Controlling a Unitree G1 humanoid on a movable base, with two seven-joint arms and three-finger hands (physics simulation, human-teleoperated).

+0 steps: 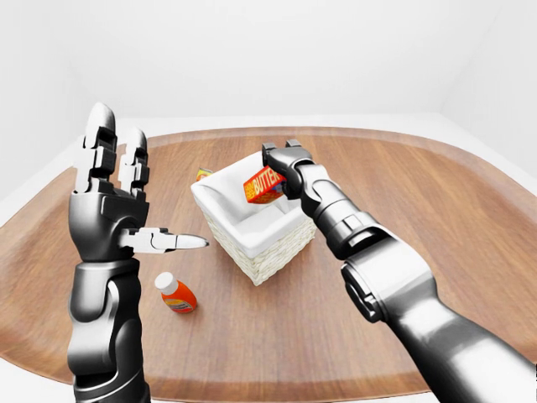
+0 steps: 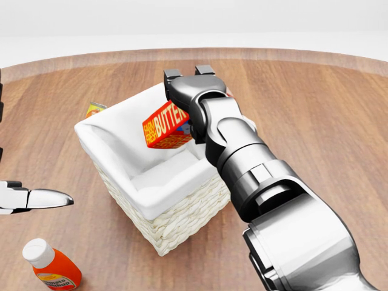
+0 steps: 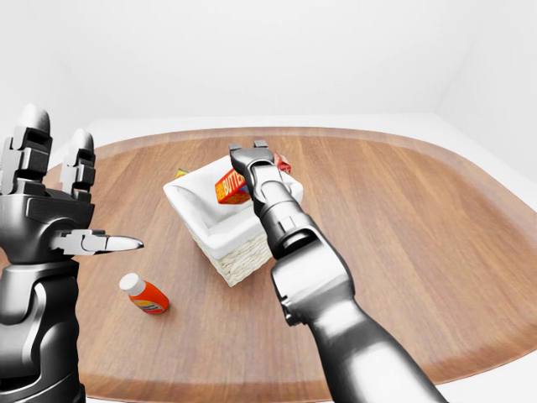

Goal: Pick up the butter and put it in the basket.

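The butter point(image 2: 165, 125) is an orange and red box with yellow lettering. My right hand point(image 2: 189, 97) is shut on it and holds it tilted over the open top of the white woven basket point(image 2: 176, 218), above its white lining. The butter's right end is hidden by my fingers. My left hand point(image 1: 113, 180) is raised to the left of the basket, open and empty, fingers pointing up and thumb toward the basket.
An orange bottle with a white cap point(image 1: 176, 294) stands on the wooden table point(image 1: 419, 185) below and left of the basket. A small yellow packet point(image 2: 95, 109) peeks out behind the basket's upper left corner, and something red point(image 3: 284, 162) behind its right.
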